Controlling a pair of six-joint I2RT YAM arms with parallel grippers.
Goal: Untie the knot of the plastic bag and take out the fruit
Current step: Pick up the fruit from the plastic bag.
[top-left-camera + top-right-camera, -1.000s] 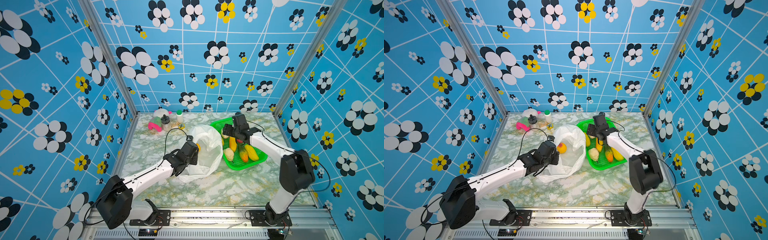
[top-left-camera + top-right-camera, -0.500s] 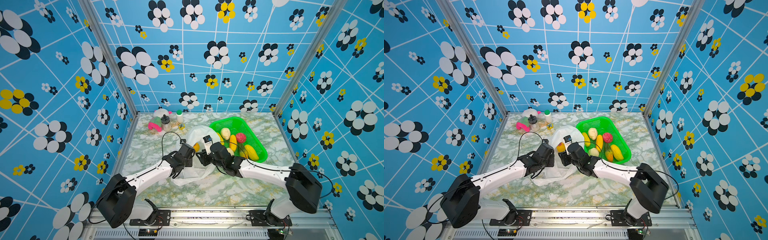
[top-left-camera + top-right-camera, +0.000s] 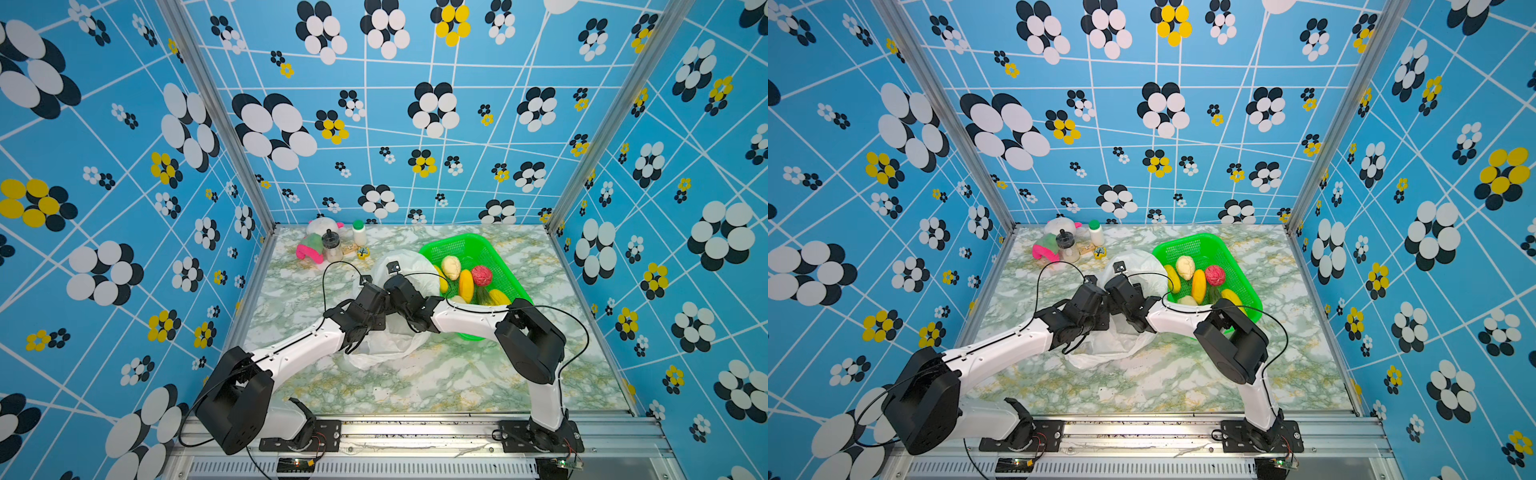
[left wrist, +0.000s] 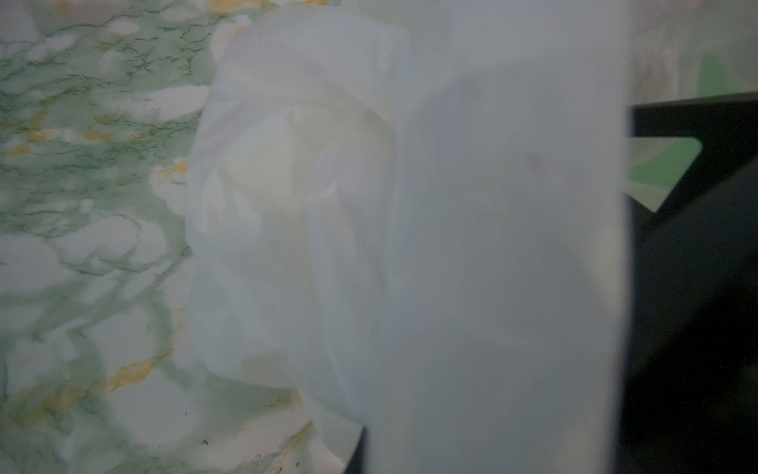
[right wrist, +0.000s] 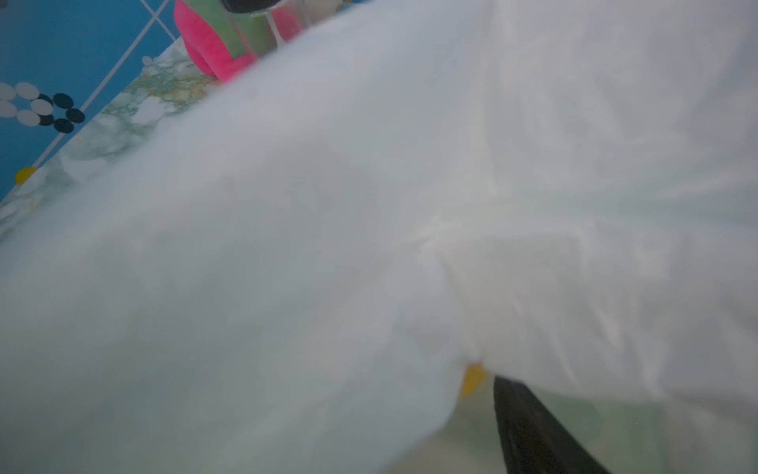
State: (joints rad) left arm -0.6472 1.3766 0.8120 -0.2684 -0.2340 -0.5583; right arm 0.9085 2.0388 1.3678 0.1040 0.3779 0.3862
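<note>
The plastic bag point(image 3: 419, 272) lies open at the centre of both top views, just beside the green basket point(image 3: 455, 241) to its right, where the fruit point(image 3: 466, 283) already taken out is piled. A second ago our right gripper point(image 3: 400, 289) was over that basket; now it is back at the bag's mouth, next to our left gripper point(image 3: 371, 293), which stays clamped on the film. We cannot tell how the right jaws stand behind the plastic, but an orange sliver point(image 5: 471, 379) under the film suggests another fruit to fetch.
</note>
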